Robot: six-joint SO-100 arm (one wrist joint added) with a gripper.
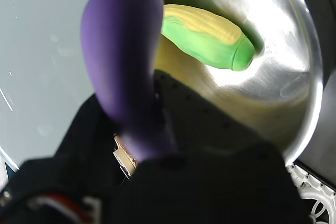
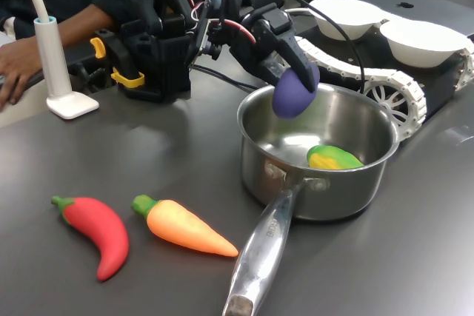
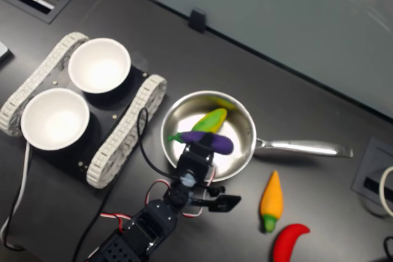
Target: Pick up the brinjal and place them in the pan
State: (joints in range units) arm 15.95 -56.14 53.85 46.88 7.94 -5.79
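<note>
Dark grey tabletop (image 2: 111, 157), w/ a person's hand (image 2: 15, 72) resting at the first exterior view's far left, by a white lamp base (image 2: 70, 103). We've got the brinjal (image 2: 295, 90) in our gripper (image 2: 292, 72), jaws opening on its body as far as the wrist view shows, purple body sticking out past the fingers. It hangs over the pan (image 2: 274, 175), above the rim and clear of the steel; in the second exterior view it lies crosswise over the bowl, roughly mid-pan.

Already inside the pan: a toy corn cob (image 2: 335, 158), yellow w/ green husk, lying on the bottom. Not ours to move.

Progress, as we judge it: pick-up done, carry done, brinjal is over the target. Left: finish opening the jaws, pull back. Release spot looks ok, though the brinjal may land on or beside the corn.

Carrot (image 2: 181, 227) and red chilli (image 2: 96, 233) sit on the table near the pan handle (image 2: 263, 257), apart from it and untouched. Two white bowls (image 3: 98, 64) sit on a tracked base (image 3: 126, 130), well apart from us.
</note>
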